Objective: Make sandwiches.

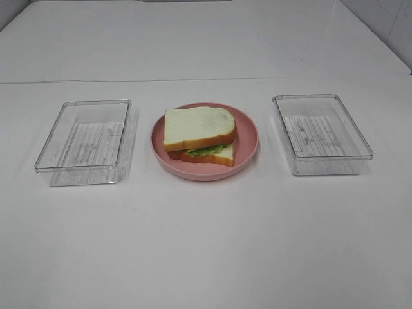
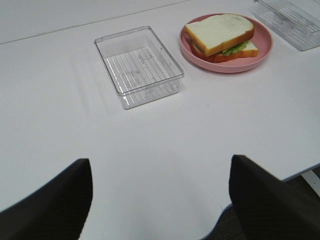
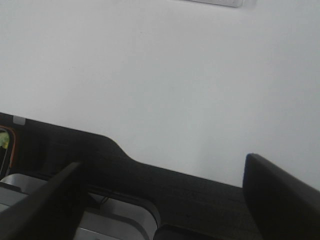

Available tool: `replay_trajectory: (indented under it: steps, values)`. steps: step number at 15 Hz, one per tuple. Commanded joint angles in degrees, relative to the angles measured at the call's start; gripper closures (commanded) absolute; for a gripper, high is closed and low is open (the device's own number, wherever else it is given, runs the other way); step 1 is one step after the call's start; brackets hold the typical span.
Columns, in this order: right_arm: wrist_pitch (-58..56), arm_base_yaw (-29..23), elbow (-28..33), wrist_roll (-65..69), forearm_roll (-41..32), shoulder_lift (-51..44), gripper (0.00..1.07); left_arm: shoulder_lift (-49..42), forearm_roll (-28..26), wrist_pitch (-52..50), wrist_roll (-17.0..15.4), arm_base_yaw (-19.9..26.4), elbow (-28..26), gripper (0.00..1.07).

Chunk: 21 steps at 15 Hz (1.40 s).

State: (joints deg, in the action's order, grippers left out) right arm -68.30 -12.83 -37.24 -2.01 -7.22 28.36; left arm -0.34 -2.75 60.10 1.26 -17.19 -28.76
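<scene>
A sandwich [image 1: 199, 134] lies on the round pink plate [image 1: 248, 145] at the middle of the table: a white bread slice with orange-brown crust on top, green lettuce and a red-brown layer showing under it, a second slice below. It also shows in the left wrist view [image 2: 222, 36] on the plate [image 2: 260, 57]. Neither gripper shows in the exterior high view. My left gripper [image 2: 160, 200] is open and empty above the near table edge, far from the sandwich. My right gripper [image 3: 165, 200] is open and empty over the table's edge.
A clear plastic tray [image 1: 85, 138] stands left of the plate, also seen in the left wrist view [image 2: 138, 65]. A second clear tray [image 1: 320, 132] stands right of the plate, its corner in the left wrist view [image 2: 295, 22]. A dark edge strip [image 3: 150, 185] borders the table.
</scene>
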Motion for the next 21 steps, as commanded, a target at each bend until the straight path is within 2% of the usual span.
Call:
replay_trajectory:
  steps: [1,2,5,19,21]
  values:
    - [3.21,0.06,6.3,-2.52,0.52,-10.08,0.28,-1.15,-0.34,-0.52,0.23,-0.11,0.11,0.34]
    - [6.25,0.06,6.82,-4.01,-0.23,-17.53,0.28,-1.15,-0.4,-0.52,0.46,-0.11,0.11,0.34]
    - [7.28,0.06,8.25,-6.36,-0.17,-23.78,0.28,-1.15,-0.92,-0.52,1.78,-0.11,0.11,0.34]
    - [7.28,0.06,8.25,-6.3,-0.11,-24.47,0.28,-1.15,-0.97,-0.52,1.72,-0.11,0.11,0.34]
    - [7.28,0.17,8.25,-6.3,-0.17,-24.47,0.28,-1.26,-0.97,-0.52,1.72,1.2,0.11,0.34]
